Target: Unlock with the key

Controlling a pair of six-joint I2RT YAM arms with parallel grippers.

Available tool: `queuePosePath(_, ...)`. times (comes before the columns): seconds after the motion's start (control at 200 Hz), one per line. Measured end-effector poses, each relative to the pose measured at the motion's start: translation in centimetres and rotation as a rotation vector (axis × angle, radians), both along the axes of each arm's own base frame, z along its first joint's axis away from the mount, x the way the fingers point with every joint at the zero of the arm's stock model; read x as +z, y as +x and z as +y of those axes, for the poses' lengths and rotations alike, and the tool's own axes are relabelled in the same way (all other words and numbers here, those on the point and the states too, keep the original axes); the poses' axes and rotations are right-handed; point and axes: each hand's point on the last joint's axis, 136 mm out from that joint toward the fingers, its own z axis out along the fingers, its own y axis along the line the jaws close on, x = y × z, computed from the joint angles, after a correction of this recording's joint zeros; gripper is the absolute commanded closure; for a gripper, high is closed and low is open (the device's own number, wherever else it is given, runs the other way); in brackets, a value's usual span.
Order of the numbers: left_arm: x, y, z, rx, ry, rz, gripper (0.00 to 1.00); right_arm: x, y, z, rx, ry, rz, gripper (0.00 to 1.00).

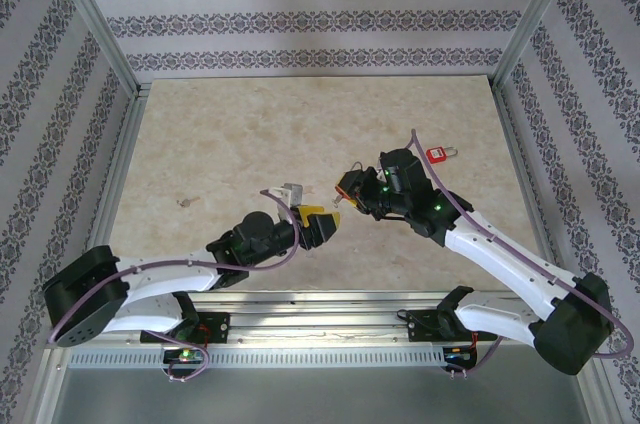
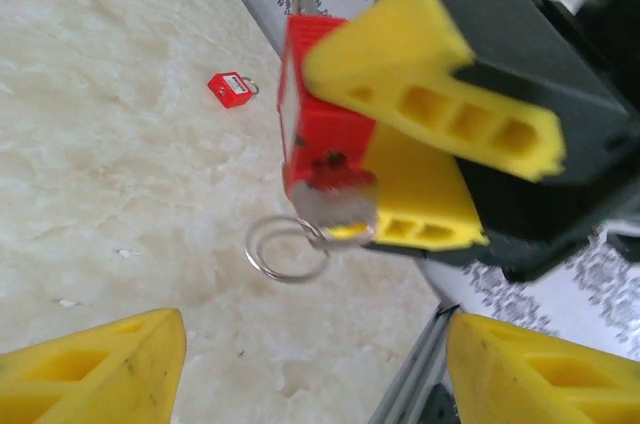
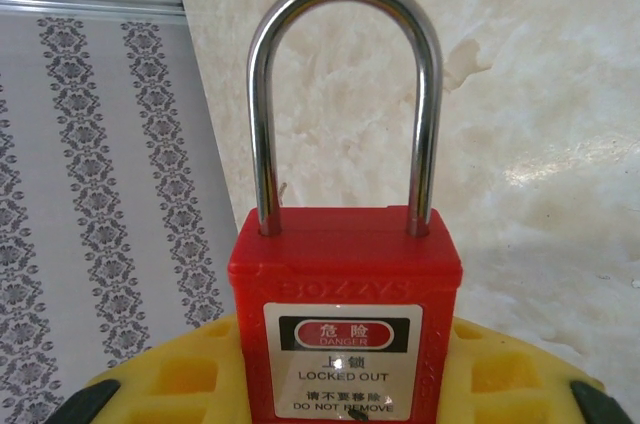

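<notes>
Nearest, the left pincer is held released over the pale marbled counter, its ribbed yellow fingers spread. Just beyond, a red plastic padlock with a steel shackle is clamped in the right pincer. The key, blurred, is seen at the padlock's underside, beside a wire ring. Farther off, a second padlock lies before the patterned walls.

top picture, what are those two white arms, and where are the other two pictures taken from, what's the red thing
Those are two robot arms bolted to a table, filmed from above. The other pictures come from cameras on their wrists. The right gripper is shut on a red padlock, seen close up by its own camera. The left gripper is open, facing that padlock's bottom, where what looks like a blurred key with a wire ring sticks out. A second red padlock lies on the table.
</notes>
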Motion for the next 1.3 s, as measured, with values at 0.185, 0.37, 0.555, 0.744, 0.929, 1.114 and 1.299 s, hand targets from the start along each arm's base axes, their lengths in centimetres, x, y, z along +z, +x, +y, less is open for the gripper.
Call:
queuePosePath(0.185,-0.5,1.3,-0.5,-0.007,-0.081,0.080,0.39,0.1,0.0,0.0,0.000,0.004,-0.005,0.93)
queuePosePath(0.37,1.0,1.5,-0.9,-0.023,-0.149,0.084,0.45,0.1,0.0,0.0,0.000,0.003,-0.005,0.93)
queuePosePath(0.555,1.7,1.7,-1.1,-0.026,-0.174,0.084,0.53,0.1,0.0,0.0,0.000,0.003,-0.005,0.94)
queuePosePath(0.744,1.7,2.0,-1.2,-0.026,-0.176,0.091,0.62,0.1,0.0,0.0,0.000,0.003,-0.005,0.94)
queuePosePath(0.929,1.5,2.1,-1.4,-0.027,-0.173,0.097,0.68,0.2,0.0,0.0,0.000,0.004,-0.006,0.95)
queuePosePath(1.114,1.5,2.2,-1.5,-0.027,-0.156,0.094,0.73,0.2,0.1,-0.1,-0.006,0.002,-0.010,0.95)
queuePosePath(1.299,1.8,2.2,-1.4,-0.025,-0.098,0.076,0.79,0.2,0.1,-0.1,-0.007,-0.001,-0.015,0.96)
